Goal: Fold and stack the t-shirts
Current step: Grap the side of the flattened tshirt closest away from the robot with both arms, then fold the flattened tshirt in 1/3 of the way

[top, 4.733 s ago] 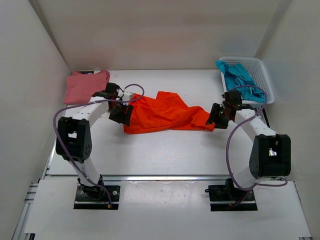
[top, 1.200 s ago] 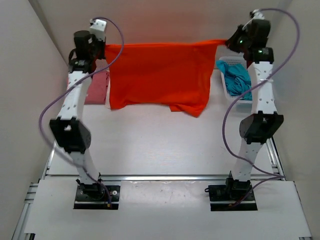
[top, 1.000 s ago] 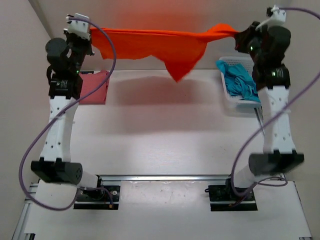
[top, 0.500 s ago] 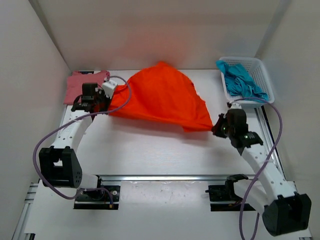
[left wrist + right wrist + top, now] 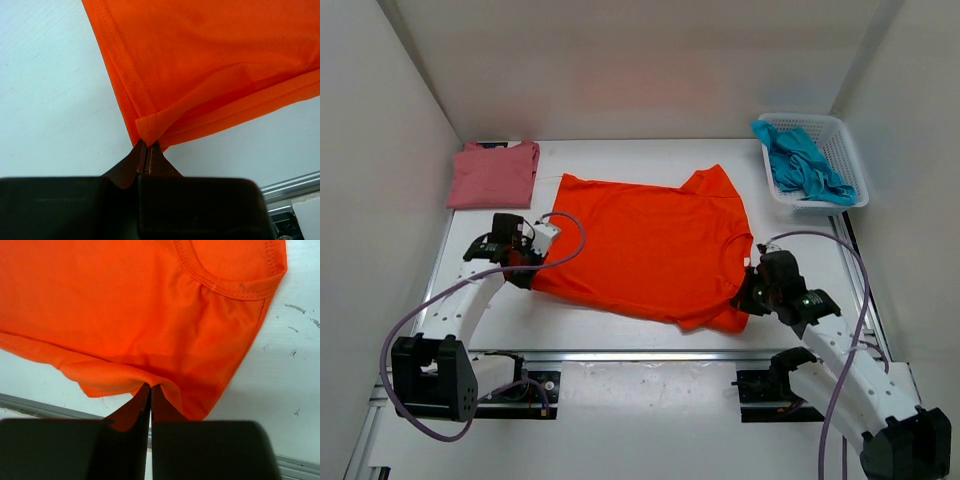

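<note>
The orange t-shirt (image 5: 650, 245) lies spread flat across the middle of the table, neck opening toward the right. My left gripper (image 5: 528, 262) is shut on its near-left hem corner (image 5: 150, 125), the cloth pinched between the fingertips. My right gripper (image 5: 748, 297) is shut on a fold at the near-right shoulder edge (image 5: 150, 382), just below the collar (image 5: 225, 287). The pink t-shirt (image 5: 492, 172) lies folded at the far left. The teal t-shirt (image 5: 802, 162) sits crumpled in the basket.
The white lattice basket (image 5: 840, 135) stands at the far right corner. The table's metal front rail (image 5: 640, 355) runs just beyond the orange shirt's near edge. White walls close in on the left, back and right.
Both arms swung the orange shirt down from high in the air and drew it toward the near edge. It now lies spread flat, with both grippers low at its near corners.
</note>
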Motion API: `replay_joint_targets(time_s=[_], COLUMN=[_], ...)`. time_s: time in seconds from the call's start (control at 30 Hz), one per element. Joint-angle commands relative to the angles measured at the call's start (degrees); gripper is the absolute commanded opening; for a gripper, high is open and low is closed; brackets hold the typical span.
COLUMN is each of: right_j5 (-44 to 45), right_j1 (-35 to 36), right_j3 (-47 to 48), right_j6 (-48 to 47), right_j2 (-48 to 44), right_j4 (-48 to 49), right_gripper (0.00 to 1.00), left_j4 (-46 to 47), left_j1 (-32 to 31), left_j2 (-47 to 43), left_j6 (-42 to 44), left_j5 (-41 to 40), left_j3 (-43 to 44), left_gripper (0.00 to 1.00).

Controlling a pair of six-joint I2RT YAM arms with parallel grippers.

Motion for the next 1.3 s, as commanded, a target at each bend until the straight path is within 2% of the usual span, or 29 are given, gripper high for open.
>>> replay_joint_targets(time_s=[0.0, 0.13, 0.23, 0.37, 0.47, 0.77, 1.0, 1.27], right_j5=[-5.1, -6.97, -7.14, -11.87, -14.96, -13.91, -15.84, -11.28], right_j1=[-3.63, -8.74, -11.99, -15.77, -15.7, -18.59, -17.72, -18.06], right_j3=[0.51, 2.61, 5.16, 8.24, 10.61, 15.71, 20.19, 24.59], right_j6=[-1.77, -5.46, -8.63, -11.88, -15.4, -16.64, -20.76, -22.62], right_j2=[4.02, 8.42, 11.76, 18.26, 23.18, 32.42, 38.83, 43.84], right_j4=[3.8, 8.72, 10.66, 14.61, 17.52, 21.21, 19.73, 17.96], right_gripper=[0.0, 0.0, 0.0, 0.0, 0.0, 0.0, 0.01, 0.0], left_j4=[0.56, 4.86, 8.73, 12.95, 14.1, 17.01, 17.79, 19.72], left_j1=[-0.5, -0.76, -0.76, -0.85, -0.85, -0.59, -0.5, -0.67], left_j2=[-0.72, 0.78, 4.46, 9.73, 14.39, 23.98, 25.57, 28.99], left_j6=[-2.19, -4.31, -5.27, -7.12, -8.52, -11.43, -11.6, -11.6], left_j5=[-1.68, -3.25, -4.31, -4.23, -3.7, -4.58, -4.84, -6.15], left_j3=[1.14, 4.22, 6.16, 9.23, 12.56, 19.6, 18.81, 21.27], left_gripper=[0.0, 0.0, 0.0, 0.0, 0.0, 0.0, 0.0, 0.0])
